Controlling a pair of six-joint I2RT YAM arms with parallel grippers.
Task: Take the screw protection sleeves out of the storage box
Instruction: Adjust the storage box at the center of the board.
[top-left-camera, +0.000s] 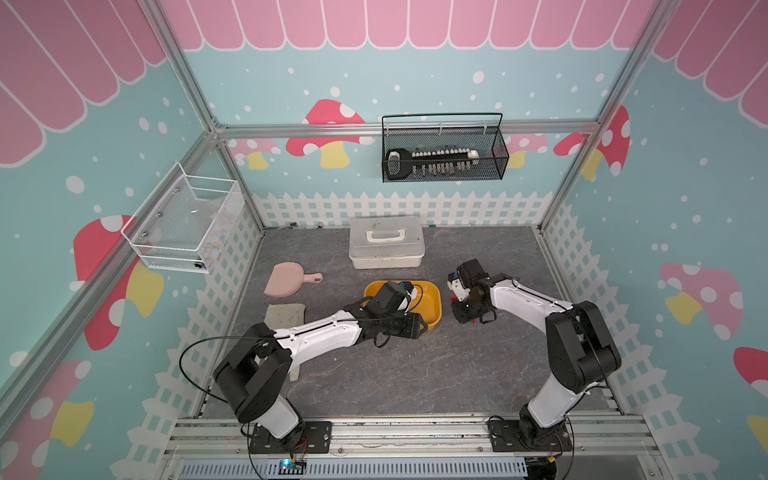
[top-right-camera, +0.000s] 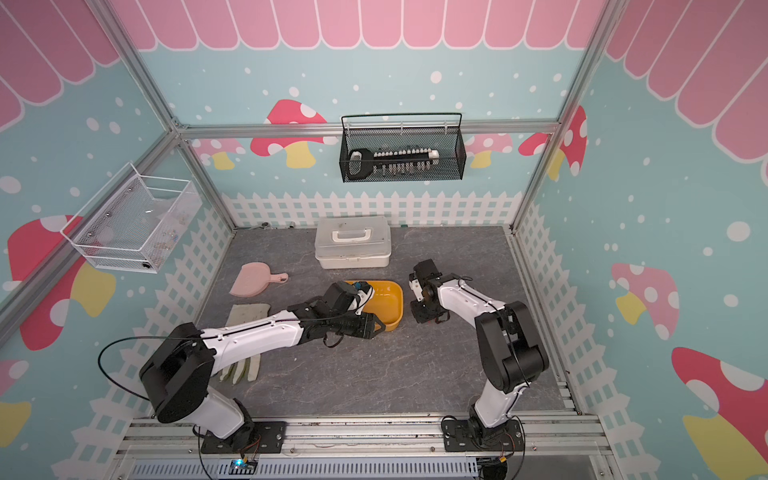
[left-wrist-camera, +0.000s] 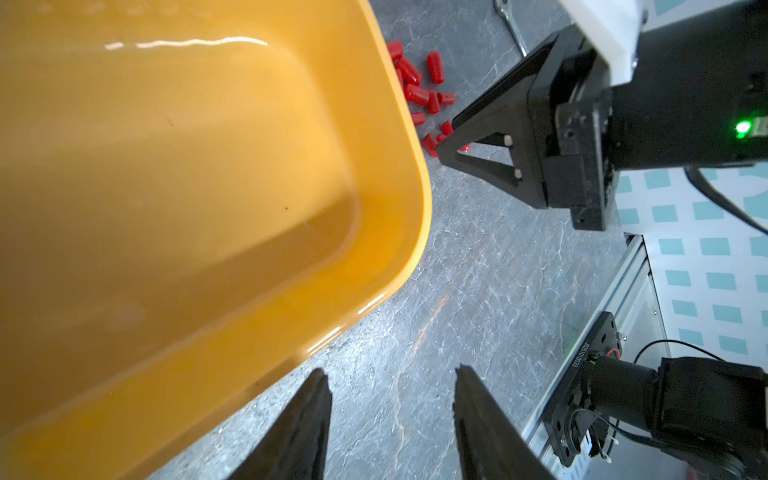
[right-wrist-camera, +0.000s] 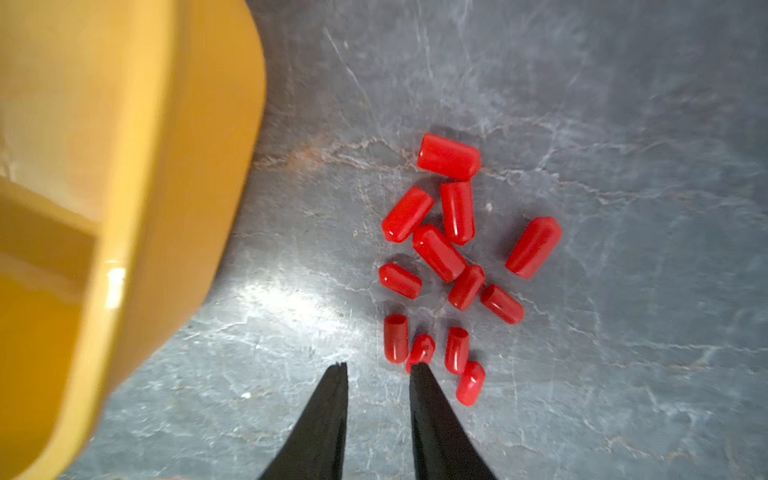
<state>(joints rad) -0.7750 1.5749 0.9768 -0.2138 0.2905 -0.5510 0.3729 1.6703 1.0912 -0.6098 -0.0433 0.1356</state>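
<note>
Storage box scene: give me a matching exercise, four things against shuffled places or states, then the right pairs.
1 storage box
2 screw protection sleeves
3 right gripper
4 white case

A lying on the table beside the box
B lid closed, behind the box
C yellow-orange, no sleeves seen inside
D slightly open, holding nothing, tips at the red pile

Pairs: 1-C, 2-A, 3-D, 4-B

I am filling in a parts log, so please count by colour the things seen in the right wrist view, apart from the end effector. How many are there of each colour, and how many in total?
Red screw protection sleeves: 12
Yellow storage box: 1
Total: 13
</note>
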